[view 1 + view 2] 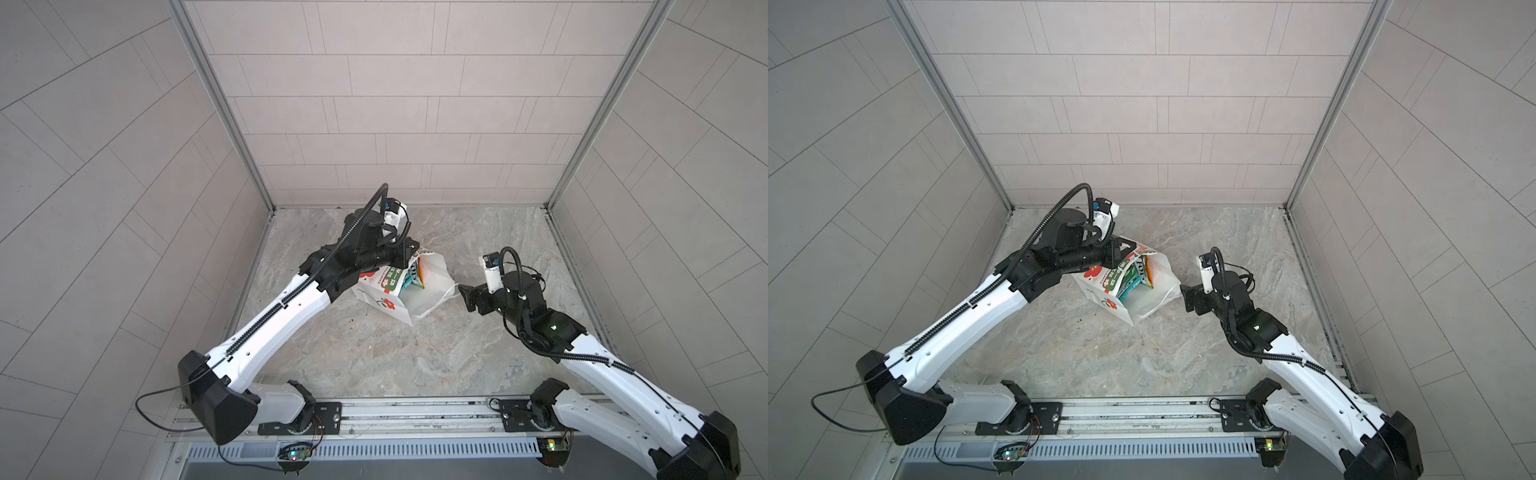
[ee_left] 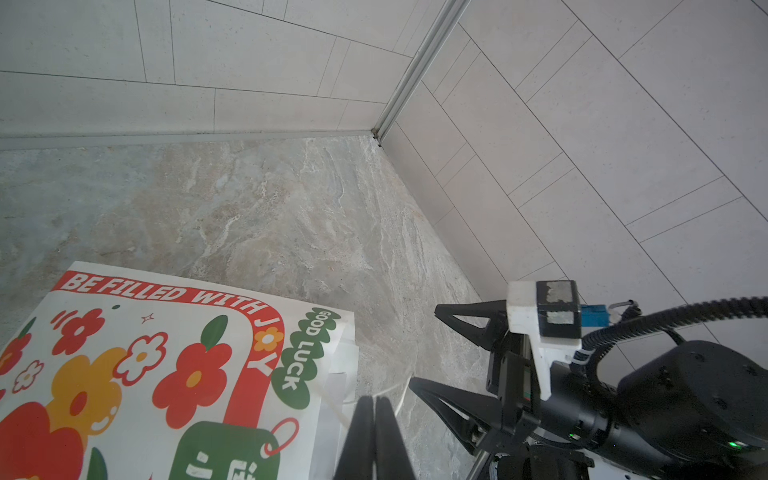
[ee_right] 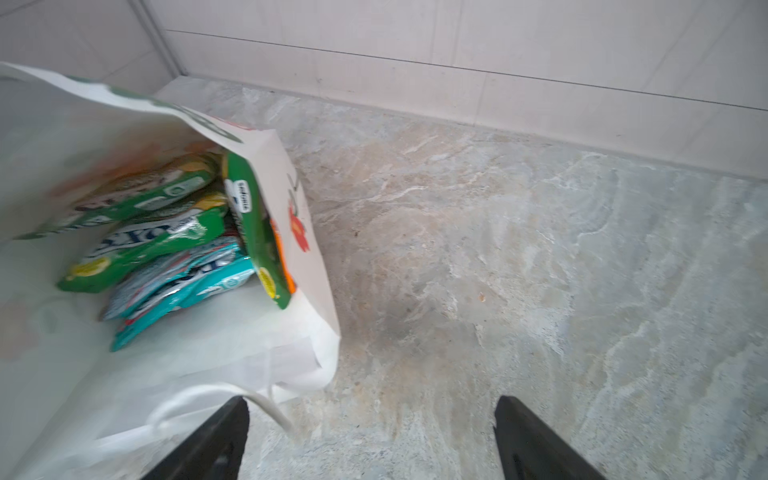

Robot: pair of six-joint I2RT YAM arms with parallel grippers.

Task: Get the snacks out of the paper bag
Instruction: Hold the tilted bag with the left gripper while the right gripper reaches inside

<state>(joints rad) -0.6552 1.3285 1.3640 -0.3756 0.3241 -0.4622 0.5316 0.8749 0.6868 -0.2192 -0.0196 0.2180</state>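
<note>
two fingers of your right gripper [image 3: 370,436] stand wide apart, empty, beside the cord handle [image 3: 274,410] of the paper bag [image 1: 376,301]. your left gripper [image 2: 370,436] is pressed together at the bag's rim; whether it pinches paper, you cannot tell. the bag lies on the table [image 1: 374,357], long axis and mouth toward your right gripper, snacks [image 3: 149,245] inside.

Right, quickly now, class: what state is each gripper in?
Left gripper: shut at the paper bag rim; whether it pinches anything cannot be told.
Right gripper: open, empty.
</note>
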